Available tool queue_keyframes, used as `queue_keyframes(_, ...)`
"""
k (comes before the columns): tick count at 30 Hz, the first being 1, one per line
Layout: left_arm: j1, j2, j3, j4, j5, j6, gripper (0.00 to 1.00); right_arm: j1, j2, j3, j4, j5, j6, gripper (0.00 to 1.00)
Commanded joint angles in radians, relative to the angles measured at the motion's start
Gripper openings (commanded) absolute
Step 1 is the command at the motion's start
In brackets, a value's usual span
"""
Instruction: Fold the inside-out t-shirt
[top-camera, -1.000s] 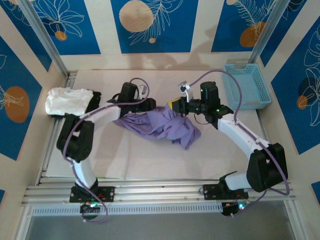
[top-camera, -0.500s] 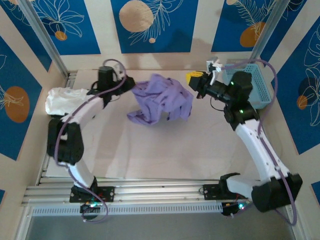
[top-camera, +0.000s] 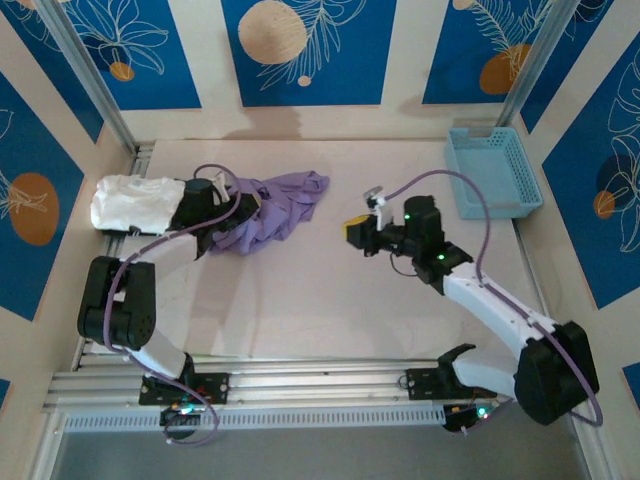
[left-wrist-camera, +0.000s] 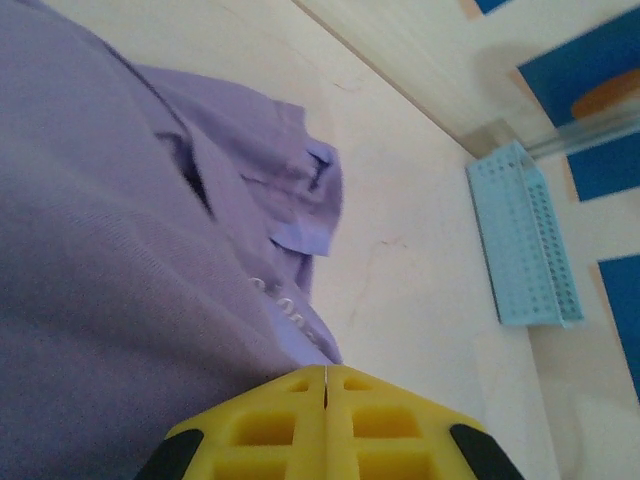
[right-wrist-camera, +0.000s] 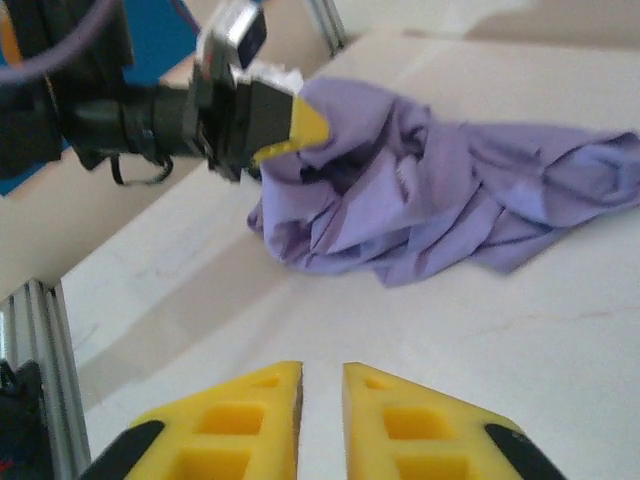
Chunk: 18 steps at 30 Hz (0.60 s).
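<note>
The inside-out t-shirt (top-camera: 278, 203) is lavender and lies crumpled in a heap at the back left of the table. My left gripper (top-camera: 237, 213) sits low at the heap's left edge, shut on a fold of the cloth. In the left wrist view the yellow fingertips (left-wrist-camera: 327, 372) meet, with the t-shirt (left-wrist-camera: 120, 250) running up to them. The right wrist view shows the t-shirt (right-wrist-camera: 430, 190) with the left gripper (right-wrist-camera: 300, 128) biting its upper left edge. My right gripper (top-camera: 352, 232) hangs over bare table right of the shirt. It (right-wrist-camera: 322, 375) is open by a narrow gap, with nothing between the fingers.
A folded white garment (top-camera: 135, 200) lies at the far left, just behind the left arm. A light blue basket (top-camera: 495, 170) stands at the back right, also seen from the left wrist (left-wrist-camera: 525, 245). A metal rail (right-wrist-camera: 35, 350) runs along the table's side.
Half a second ago only the left gripper held the shirt up. The right gripper has begun to open over mid-table; the left has carried the shirt down to the back left.
</note>
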Motion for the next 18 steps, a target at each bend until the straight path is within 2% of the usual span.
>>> queue_keyframes(1,-0.026,-0.084,-0.009,0.091,0.091,0.000,0.00,0.061,0.097,0.056,-0.027,0.117,0.002,0.34)
queue_keyframes(4,-0.037,-0.120,-0.012,0.064,0.112,0.011,0.00,0.090,0.236,0.134,-0.021,0.131,0.009,0.49)
queue_keyframes(5,-0.041,-0.132,-0.013,0.054,0.111,0.016,0.00,0.094,0.285,0.169,-0.022,0.138,0.005,0.58)
queue_keyframes(6,-0.045,-0.139,-0.016,0.047,0.112,0.020,0.00,0.095,0.335,0.207,-0.025,0.136,-0.004,0.62)
queue_keyframes(12,-0.059,-0.154,-0.031,0.029,0.116,0.033,0.00,0.069,0.601,0.441,-0.082,0.192,-0.040,0.67)
queue_keyframes(18,-0.068,-0.143,-0.028,0.020,0.117,0.044,0.00,0.044,0.790,0.627,-0.164,0.273,-0.085,0.69)
